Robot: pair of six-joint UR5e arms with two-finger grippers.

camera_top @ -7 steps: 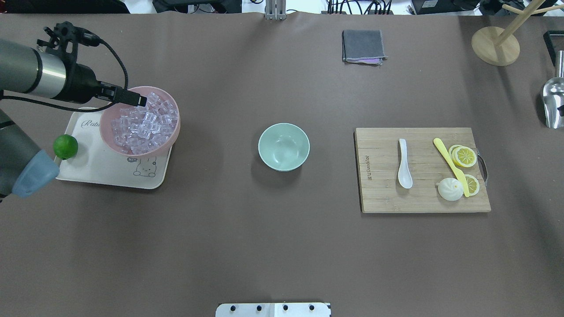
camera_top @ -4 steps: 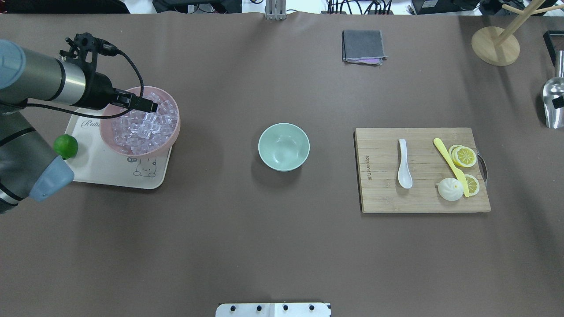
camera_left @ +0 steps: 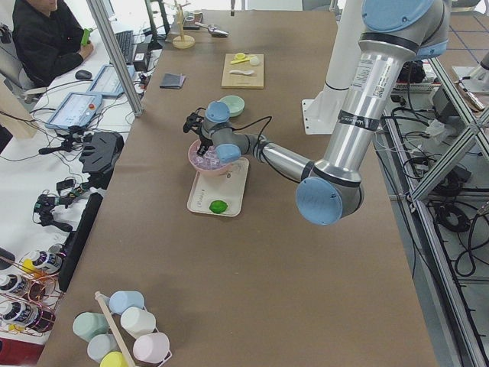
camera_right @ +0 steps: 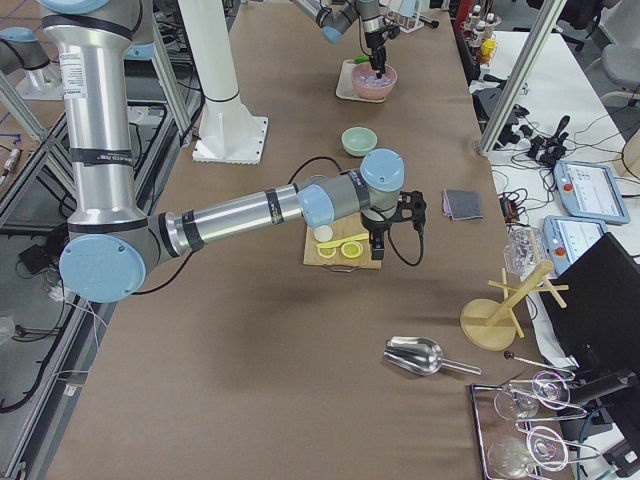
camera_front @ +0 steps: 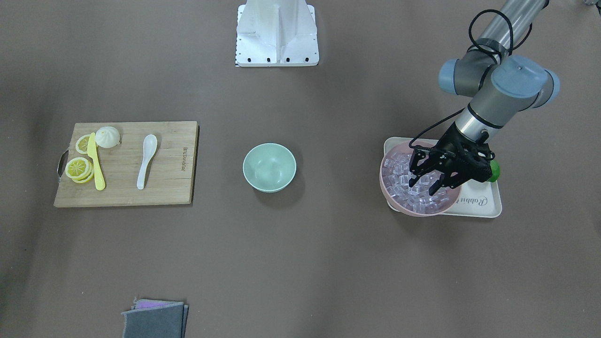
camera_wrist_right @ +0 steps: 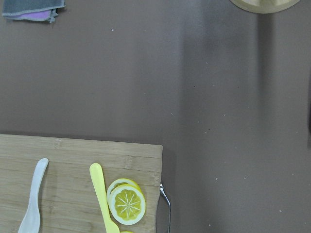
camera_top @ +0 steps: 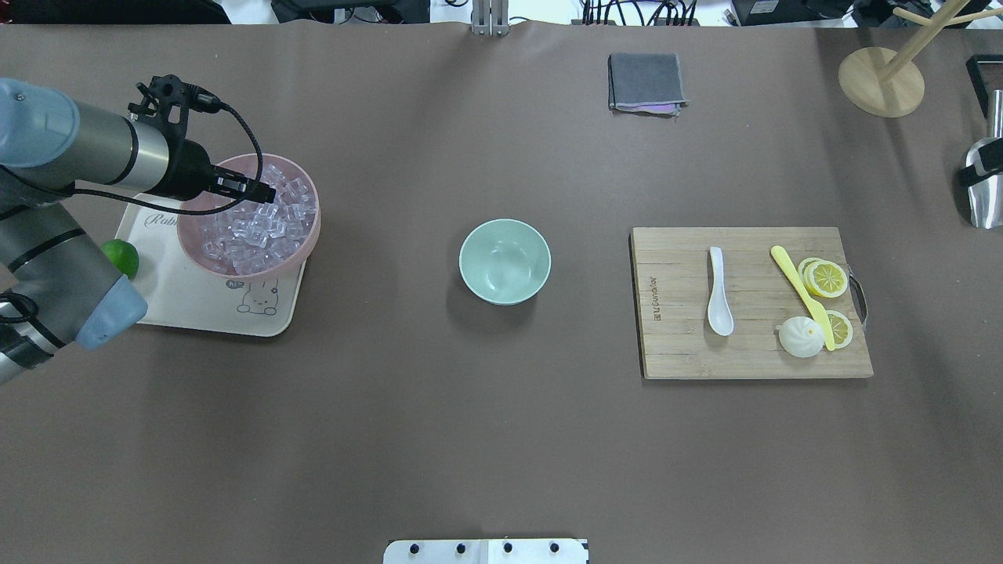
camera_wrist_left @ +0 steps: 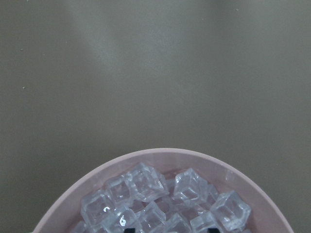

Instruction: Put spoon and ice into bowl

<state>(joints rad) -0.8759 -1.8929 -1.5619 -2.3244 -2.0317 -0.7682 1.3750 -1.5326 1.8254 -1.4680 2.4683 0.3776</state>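
Note:
The white spoon lies on the wooden cutting board; it also shows in the front view and the right wrist view. The mint-green bowl stands empty at the table's middle. Ice cubes fill a pink bowl. My left gripper is closing, its fingers still apart just over the ice. Of my right gripper, only a black bit shows at the right edge, far from the spoon; it is open.
The pink bowl sits on a white tray with a lime. A yellow knife, lemon slices and a bun share the board. A grey cloth, wooden stand and metal scoop lie at the back right.
My left arm has lowered its gripper closer to the ice. The black bit of my right gripper has crept in at the right edge.

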